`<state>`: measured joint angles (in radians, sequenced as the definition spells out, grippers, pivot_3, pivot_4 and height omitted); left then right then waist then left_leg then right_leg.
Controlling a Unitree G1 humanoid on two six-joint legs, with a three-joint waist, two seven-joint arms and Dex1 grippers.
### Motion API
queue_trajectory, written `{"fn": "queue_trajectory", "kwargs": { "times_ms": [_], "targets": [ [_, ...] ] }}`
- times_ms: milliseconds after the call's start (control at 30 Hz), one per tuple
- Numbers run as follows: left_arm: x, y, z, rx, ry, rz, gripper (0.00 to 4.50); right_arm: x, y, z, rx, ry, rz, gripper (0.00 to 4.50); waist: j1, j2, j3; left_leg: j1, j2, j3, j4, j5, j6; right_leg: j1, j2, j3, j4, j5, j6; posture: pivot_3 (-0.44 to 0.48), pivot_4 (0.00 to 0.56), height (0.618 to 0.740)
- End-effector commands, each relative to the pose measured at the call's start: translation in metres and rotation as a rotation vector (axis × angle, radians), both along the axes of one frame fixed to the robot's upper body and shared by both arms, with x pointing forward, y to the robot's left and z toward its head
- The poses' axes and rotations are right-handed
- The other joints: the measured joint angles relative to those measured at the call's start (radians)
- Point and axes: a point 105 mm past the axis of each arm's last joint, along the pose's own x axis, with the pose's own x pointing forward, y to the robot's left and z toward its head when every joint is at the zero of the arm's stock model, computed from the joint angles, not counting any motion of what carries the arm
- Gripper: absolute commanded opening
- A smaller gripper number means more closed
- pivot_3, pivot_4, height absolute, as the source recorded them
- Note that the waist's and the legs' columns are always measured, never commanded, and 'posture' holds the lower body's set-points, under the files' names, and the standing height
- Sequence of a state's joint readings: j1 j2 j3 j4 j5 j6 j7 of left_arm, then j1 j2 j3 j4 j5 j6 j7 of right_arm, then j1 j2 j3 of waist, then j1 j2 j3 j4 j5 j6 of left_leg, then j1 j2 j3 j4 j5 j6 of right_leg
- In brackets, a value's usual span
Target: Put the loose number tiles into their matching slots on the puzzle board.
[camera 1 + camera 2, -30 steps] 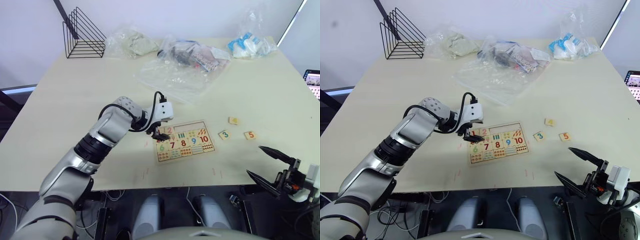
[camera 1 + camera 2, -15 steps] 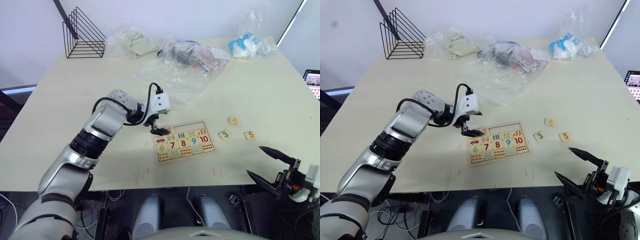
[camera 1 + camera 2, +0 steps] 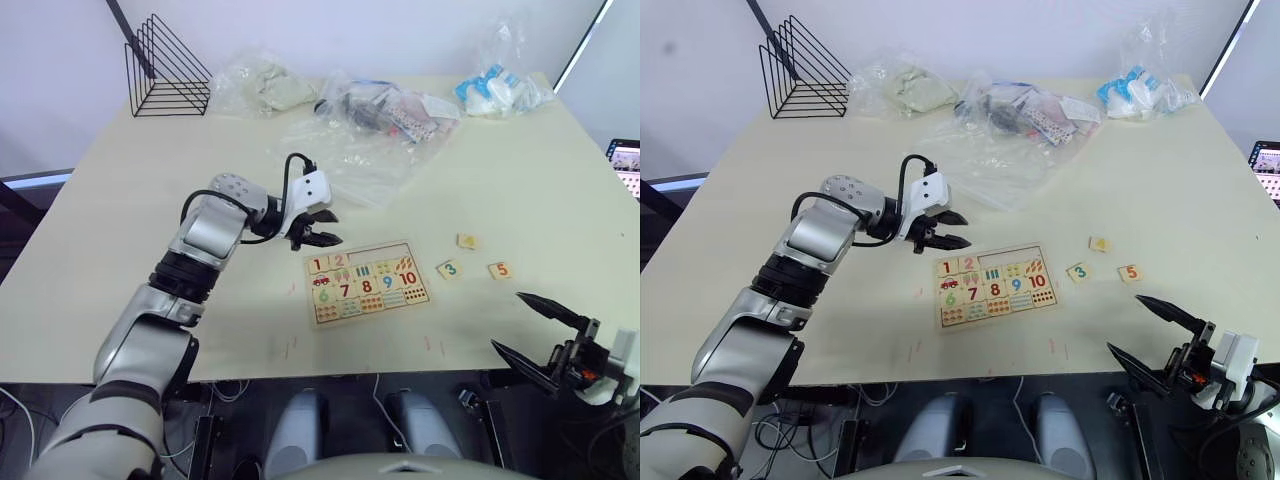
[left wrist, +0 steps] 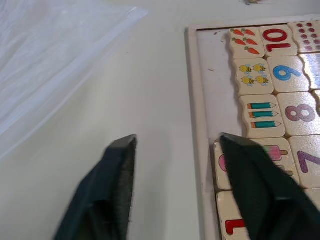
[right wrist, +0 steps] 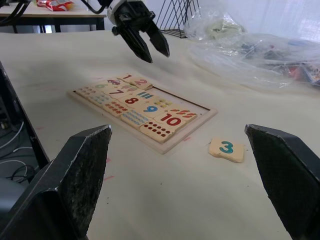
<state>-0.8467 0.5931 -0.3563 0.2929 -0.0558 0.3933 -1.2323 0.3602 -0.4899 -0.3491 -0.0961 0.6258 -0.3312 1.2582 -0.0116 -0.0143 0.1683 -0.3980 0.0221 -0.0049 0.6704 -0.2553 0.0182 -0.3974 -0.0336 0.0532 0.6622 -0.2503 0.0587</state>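
Note:
The puzzle board (image 3: 368, 282) lies flat at the table's middle. A red 1 tile (image 3: 317, 265) and a red 2 tile (image 3: 338, 261) sit in the two left slots; the other top-row slots (image 4: 215, 75) are bare, and the rows below are filled. Three loose number tiles lie right of the board: the green 3 (image 3: 449, 268), the orange 5 (image 3: 500, 270) and the yellow 4 (image 3: 466, 241). My left gripper (image 3: 331, 228) hovers open and empty just off the board's upper left corner. My right gripper (image 3: 508, 320) hangs open and empty past the table's near right edge, well short of the tiles.
A black wire rack (image 3: 165, 68) stands at the far left corner. Clear plastic bags (image 3: 370, 135) with small items spread across the back, reaching close to the board's far side. More bags (image 3: 500, 90) sit at the far right.
My left gripper has lifted off the board's left end and drawn back up and to the left. The 1 tile now shows seated in its slot. The right arm is still.

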Motion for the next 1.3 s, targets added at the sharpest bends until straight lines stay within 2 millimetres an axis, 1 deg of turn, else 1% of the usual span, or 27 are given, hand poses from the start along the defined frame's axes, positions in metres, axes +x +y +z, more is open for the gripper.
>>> {"fn": "queue_trajectory", "kwargs": {
  "times_ms": [33,67,100,400,633,1067,1300],
  "targets": [
    [-0.004,0.003,0.005,-0.01,-0.009,-0.049,0.81,-0.001,0.0,0.005,-0.006,-0.029,-0.001,4.5,0.0,0.0,0.0,0.0,0.0,0.0,0.0,0.0,0.0,0.0,0.0,0.0,0.0,0.0,0.0,0.0,0.15,0.74],
    [-0.005,0.005,0.003,0.001,-0.001,-0.059,0.39,-0.001,0.0,0.005,-0.007,-0.028,-0.001,4.5,0.0,0.0,0.0,0.0,0.0,0.0,0.0,0.0,0.0,0.0,0.0,0.0,0.0,0.0,0.0,0.0,0.15,0.74],
    [-0.006,0.006,0.001,0.008,0.003,-0.066,0.08,-0.002,0.0,0.005,-0.007,-0.028,-0.001,4.5,0.0,0.0,0.0,0.0,0.0,0.0,0.0,0.0,0.0,0.0,0.0,0.0,0.0,0.0,0.0,0.0,0.15,0.74],
    [-0.008,0.014,-0.012,0.057,0.036,-0.071,0.08,-0.003,-0.002,0.005,-0.014,-0.03,-0.004,4.5,0.0,0.0,0.0,0.0,0.0,0.0,0.0,0.0,0.0,0.0,0.0,0.0,0.0,0.0,0.0,0.0,0.15,0.74],
    [-0.011,0.022,-0.021,0.114,0.028,-0.095,0.08,-0.003,-0.004,0.006,-0.019,-0.031,-0.003,4.5,0.0,0.0,0.0,0.0,0.0,0.0,0.0,0.0,0.0,0.0,0.0,0.0,0.0,0.0,0.0,0.0,0.15,0.74],
    [-0.018,0.021,-0.025,0.12,0.053,-0.12,0.08,-0.003,-0.004,0.007,-0.022,-0.03,-0.004,4.5,0.0,0.0,0.0,0.0,0.0,0.0,0.0,0.0,0.0,0.0,0.0,0.0,0.0,0.0,0.0,0.0,0.15,0.74],
    [-0.018,0.021,-0.027,0.12,0.055,-0.121,0.08,-0.004,-0.004,0.007,-0.023,-0.031,-0.006,4.5,0.0,0.0,0.0,0.0,0.0,0.0,0.0,0.0,0.0,0.0,0.0,0.0,0.0,0.0,0.0,0.0,0.15,0.74]
  ]
}}
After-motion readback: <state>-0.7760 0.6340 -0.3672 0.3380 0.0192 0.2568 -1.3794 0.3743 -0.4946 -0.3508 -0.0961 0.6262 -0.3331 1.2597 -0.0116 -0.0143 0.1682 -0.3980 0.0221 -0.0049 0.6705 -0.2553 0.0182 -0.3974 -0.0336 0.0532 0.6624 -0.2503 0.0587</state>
